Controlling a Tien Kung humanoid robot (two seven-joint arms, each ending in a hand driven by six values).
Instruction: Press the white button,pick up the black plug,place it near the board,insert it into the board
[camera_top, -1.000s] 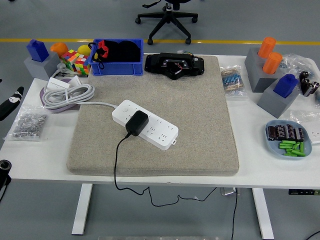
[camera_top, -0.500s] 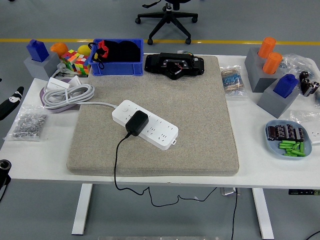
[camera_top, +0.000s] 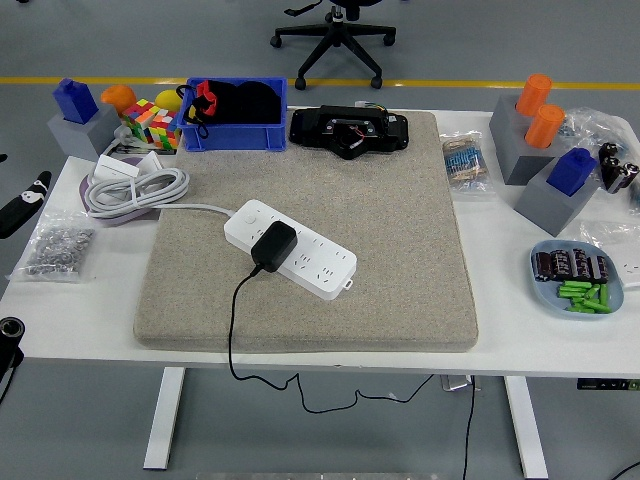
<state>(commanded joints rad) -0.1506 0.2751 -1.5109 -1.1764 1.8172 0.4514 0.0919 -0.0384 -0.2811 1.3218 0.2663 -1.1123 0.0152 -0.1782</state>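
White table carries a beige mat; the black plug is seated in the white power strip — blue bin behind. Nothing is changed. Left hand is at the edge — grip unclear.

Only a small bit of the robot shows.
The left arm is black with a white mark; a black round part shows below.

A black plug sits in the white power strip on the grey mat — left of centre on the table; the left robot hand rests at the left edge.
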